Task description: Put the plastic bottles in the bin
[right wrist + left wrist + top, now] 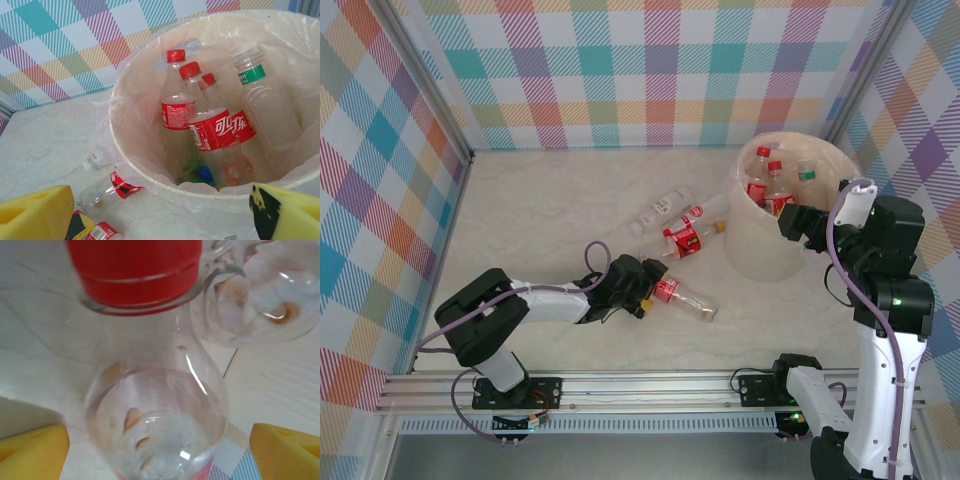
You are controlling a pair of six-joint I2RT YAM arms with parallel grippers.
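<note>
Straddling a red-labelled bottle (155, 415) toward the desk's (550, 210) near edge, left fingers (35, 447) wide, I should close on it next, right fingers (35, 210) wide by the bin (125, 150).

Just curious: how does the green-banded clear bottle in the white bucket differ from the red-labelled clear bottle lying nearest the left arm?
The green-banded clear plastic bottle stands cap-up inside the round white bin; the red-labelled clear plastic bottle lies on its side on the table. The bin bottle has a narrow green band, the table bottle a broad red label. Both are clear.
</note>
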